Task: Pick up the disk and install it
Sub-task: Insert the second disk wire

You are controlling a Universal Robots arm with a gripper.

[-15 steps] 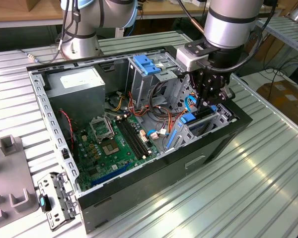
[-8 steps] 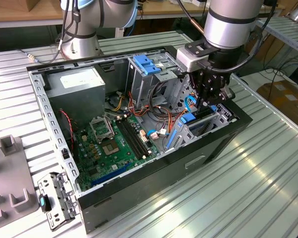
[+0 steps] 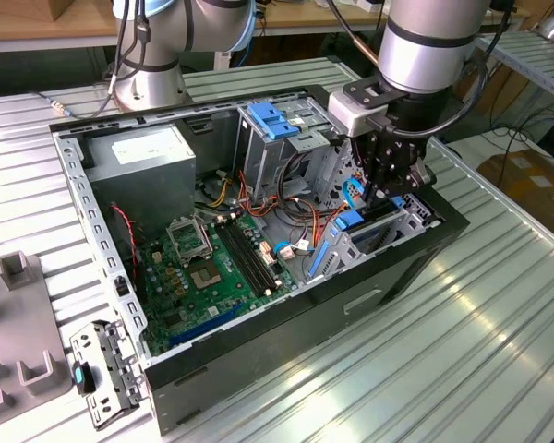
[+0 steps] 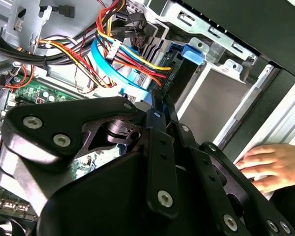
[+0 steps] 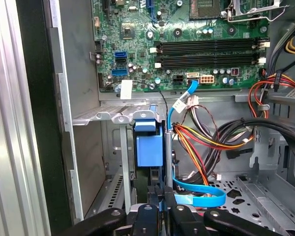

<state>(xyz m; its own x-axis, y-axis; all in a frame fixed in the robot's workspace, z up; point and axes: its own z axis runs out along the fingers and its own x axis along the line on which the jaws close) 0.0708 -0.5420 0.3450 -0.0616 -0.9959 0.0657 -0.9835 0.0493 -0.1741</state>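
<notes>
Our gripper at the drive cage

We see its fingers pinched on the disk, standing edge-up in the open computer case on a ribbed metal table; workbenches behind, a hand alongside.

hand cropped, disk mostly hidden

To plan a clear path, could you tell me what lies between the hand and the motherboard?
A tangle of red, orange and yellow cables lies between the hand and motherboard, in the second wrist view.
</notes>
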